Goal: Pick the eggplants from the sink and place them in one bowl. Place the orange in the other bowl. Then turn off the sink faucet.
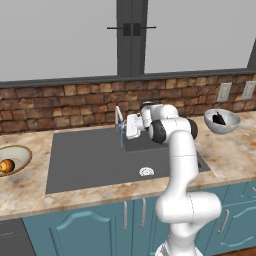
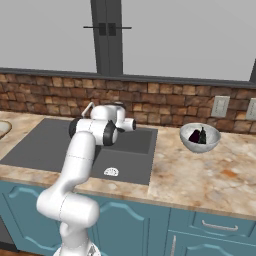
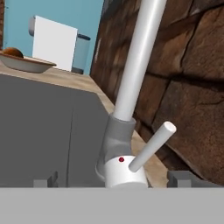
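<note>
My gripper [image 1: 126, 128] is open at the back of the sink [image 1: 90, 160], level with the sink faucet [image 1: 119, 116]. In the hand view the fingertips [image 3: 46, 179] stand on either side of the faucet's white base [image 3: 120, 171], touching nothing, and its lever [image 3: 151, 146] sticks up to the right. A thin blue stream [image 1: 121, 139] runs from the spout. The dark eggplants [image 2: 199, 135] lie in the deep speckled bowl [image 2: 186, 140] on the right counter. The orange [image 1: 6, 166] sits in the shallow tan-rimmed bowl [image 1: 22, 152] on the left counter.
A brick wall [image 1: 60, 100] rises right behind the faucet. The round drain [image 1: 146, 171] lies near the basin's front. Wall sockets [image 1: 224, 92] are set above the right counter. A white box [image 3: 54, 43] stands beyond the shallow bowl.
</note>
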You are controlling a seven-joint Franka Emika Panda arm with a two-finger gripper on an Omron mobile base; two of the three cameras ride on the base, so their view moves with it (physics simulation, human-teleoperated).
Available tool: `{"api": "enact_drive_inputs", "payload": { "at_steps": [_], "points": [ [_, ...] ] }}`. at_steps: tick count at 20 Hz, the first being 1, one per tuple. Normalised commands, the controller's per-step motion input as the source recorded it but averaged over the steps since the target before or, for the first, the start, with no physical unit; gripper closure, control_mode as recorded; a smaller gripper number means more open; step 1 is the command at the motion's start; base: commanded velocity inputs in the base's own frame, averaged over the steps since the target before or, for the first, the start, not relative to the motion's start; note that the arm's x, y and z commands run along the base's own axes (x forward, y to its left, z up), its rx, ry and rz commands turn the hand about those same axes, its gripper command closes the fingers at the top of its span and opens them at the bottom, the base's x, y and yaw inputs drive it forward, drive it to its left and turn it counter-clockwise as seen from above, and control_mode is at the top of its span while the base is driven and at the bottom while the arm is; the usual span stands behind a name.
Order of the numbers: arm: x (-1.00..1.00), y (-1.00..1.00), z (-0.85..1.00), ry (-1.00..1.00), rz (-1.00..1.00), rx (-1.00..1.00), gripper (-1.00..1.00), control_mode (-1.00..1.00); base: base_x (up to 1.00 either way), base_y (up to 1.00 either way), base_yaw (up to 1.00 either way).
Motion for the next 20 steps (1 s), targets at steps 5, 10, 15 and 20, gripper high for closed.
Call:
{"api": "enact_drive_inputs", "payload": {
  "at_steps": [5, 10, 15, 20],
  "points": [
    [0.0, 0.0, 0.22, 0.0, 0.04, 0.08, -1.0, -1.0, 0.0, 0.0, 0.0],
    [0.01, 0.03, 0.09, 0.0, 0.04, 0.06, -1.0, -1.0, 0.0, 0.0, 0.0],
    [0.0, 0.37, 0.06, 0.0, 0.05, 0.02, -1.0, -1.0, 0.0, 0.0, 0.0],
    [0.0, 0.55, 0.15, 0.0, 0.05, 0.0, -1.0, -1.0, 0.0, 0.0, 0.0]
  ]
}}
